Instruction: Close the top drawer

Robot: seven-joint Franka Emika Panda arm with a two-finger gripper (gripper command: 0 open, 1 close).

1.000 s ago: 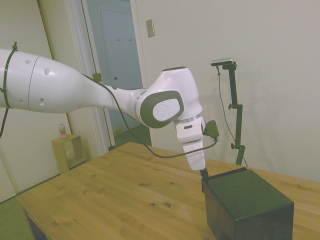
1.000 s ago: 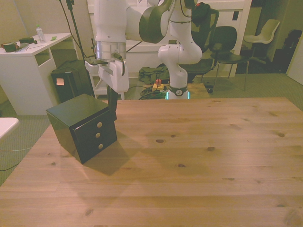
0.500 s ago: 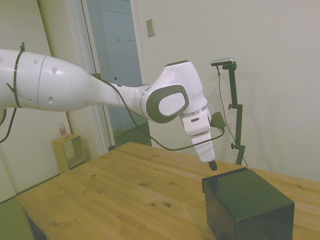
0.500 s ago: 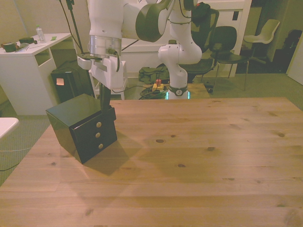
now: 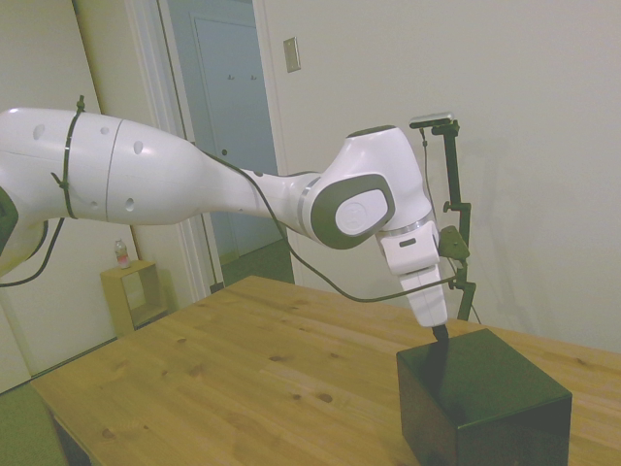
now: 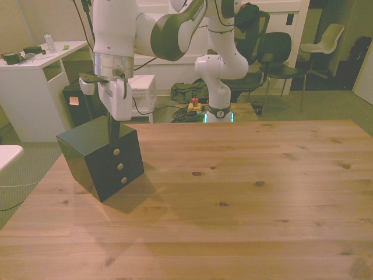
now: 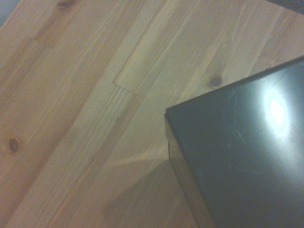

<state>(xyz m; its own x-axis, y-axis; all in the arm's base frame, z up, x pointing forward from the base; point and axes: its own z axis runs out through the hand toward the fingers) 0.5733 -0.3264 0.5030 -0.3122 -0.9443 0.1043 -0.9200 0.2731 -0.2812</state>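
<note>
The small black cabinet (image 6: 87,146) stands on the wooden table at the front view's left, its three round knobs facing the front view's right. The top drawer (image 6: 127,146) lies flush with the two drawer fronts below it; in the side view it is hidden on the cube's far side. My gripper (image 6: 113,133) hangs point-down with its dark fingers together, its tip against the top drawer's front just below the cabinet's top edge. The wrist view shows a glossy black corner of the cabinet (image 7: 237,156) over wood.
The table (image 6: 233,192) stretches wide toward the front view's right. Beyond its far edge stand a white desk (image 6: 29,76), a dark box on the floor (image 6: 84,99) and black chairs (image 6: 274,52). The cabinet sits near the table's left edge.
The top drawer stuck out slightly toward the front view's right; now it is flush. My gripper moved toward the front view's left, from beside the drawer front to against the top drawer's front.
</note>
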